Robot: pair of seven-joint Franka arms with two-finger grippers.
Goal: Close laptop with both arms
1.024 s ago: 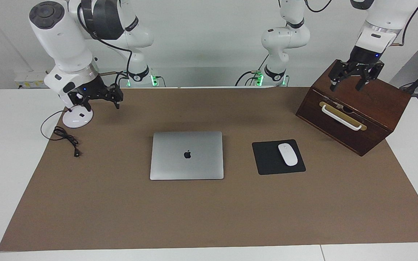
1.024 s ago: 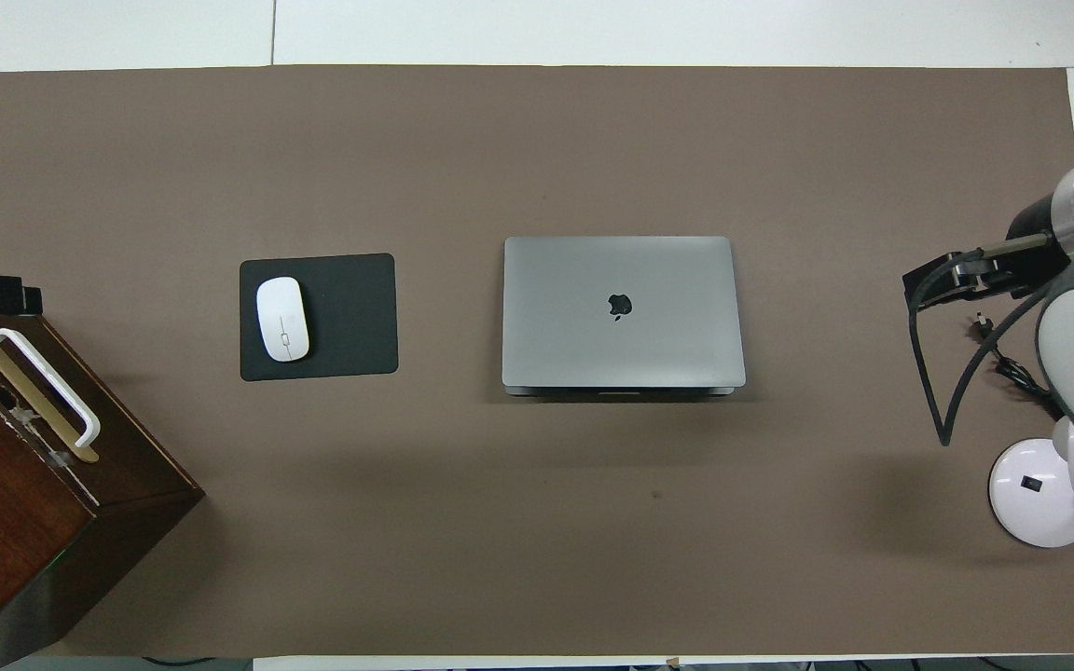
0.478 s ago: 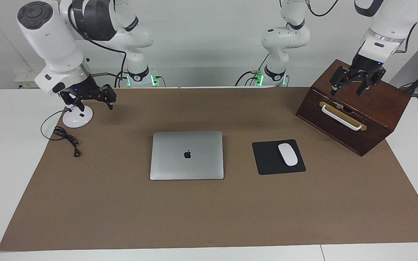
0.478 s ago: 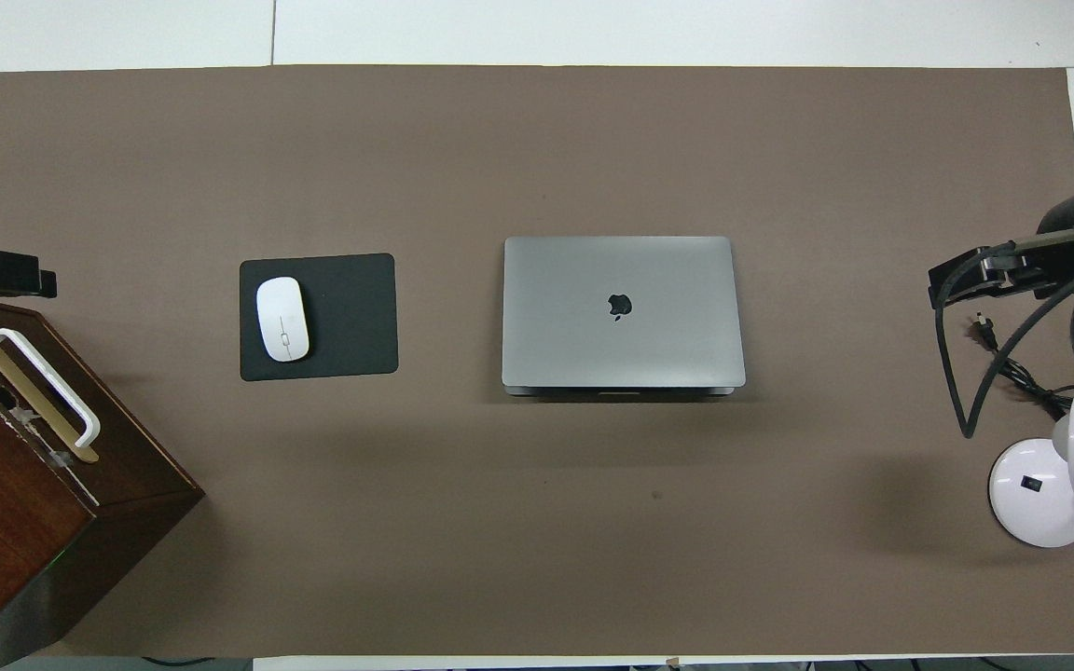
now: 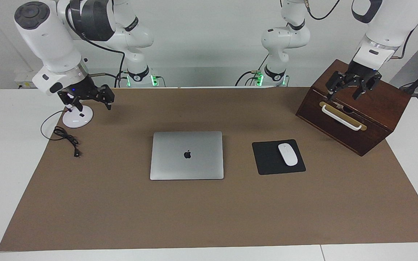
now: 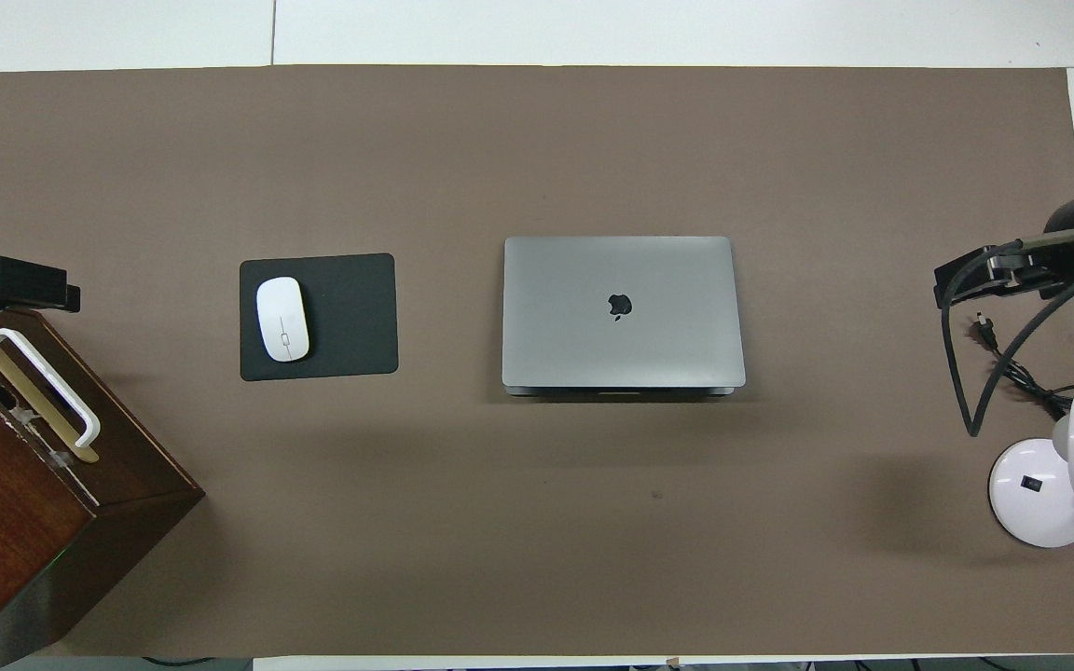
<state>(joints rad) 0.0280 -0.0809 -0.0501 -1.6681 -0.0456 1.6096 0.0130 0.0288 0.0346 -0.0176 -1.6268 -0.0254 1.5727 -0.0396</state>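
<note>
Silver-grey and flat, your laptop (image 5: 187, 155) lies with its lid fully down on the brown mat (image 5: 209, 214), about midway between the two arms' ends of the table, so the closing looks done and you likely have only to park the arms. Your right gripper (image 5: 86, 98) hangs with fingers spread over the table near the lamp's black cable and holds nothing. Your left gripper (image 5: 351, 85), also spread and holding nothing, hangs over the wooden box (image 5: 357, 108). Both are well apart from the laptop. Bare mat surrounds it, with the mouse pad (image 5: 269, 159) and mouse (image 5: 287, 154) beside it. Mind the black cable (image 5: 65, 137) near the lamp base.
</note>
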